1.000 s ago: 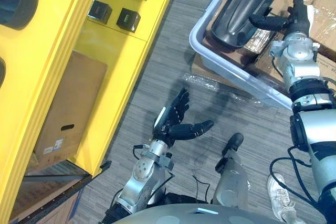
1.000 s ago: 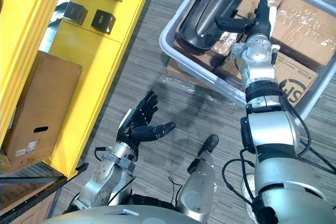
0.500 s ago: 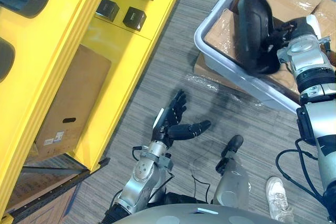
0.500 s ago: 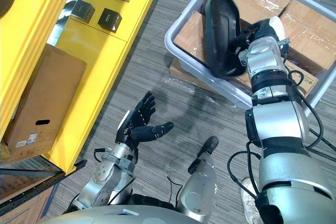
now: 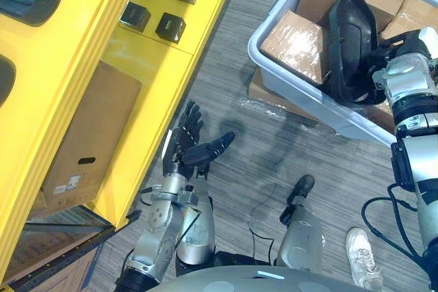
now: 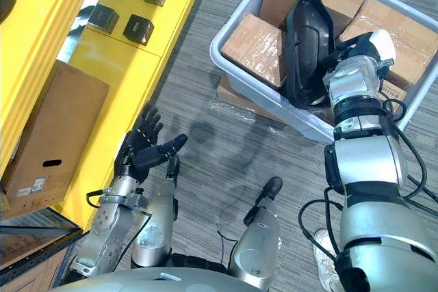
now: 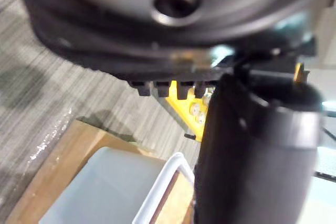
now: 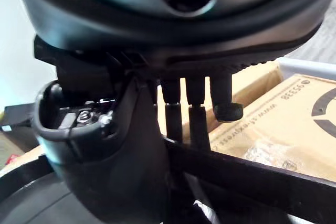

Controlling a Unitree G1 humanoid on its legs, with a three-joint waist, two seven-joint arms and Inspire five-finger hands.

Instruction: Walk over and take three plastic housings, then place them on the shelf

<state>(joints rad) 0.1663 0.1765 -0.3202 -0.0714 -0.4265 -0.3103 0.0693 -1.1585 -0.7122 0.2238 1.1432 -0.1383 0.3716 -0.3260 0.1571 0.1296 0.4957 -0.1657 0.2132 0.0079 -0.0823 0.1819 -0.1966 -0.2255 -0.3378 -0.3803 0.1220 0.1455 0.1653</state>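
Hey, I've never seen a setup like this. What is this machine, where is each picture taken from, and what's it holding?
This is a humanoid robot with two arms ending in dark fingered hands. The two wide pictures come from cameras on its head, looking down; the two close ones from its wrists. Below it are a grey bin of cardboard boxes and a yellow shelf. The right hand grips a black plastic housing, standing on edge in the bin. The left hand is open and empty.
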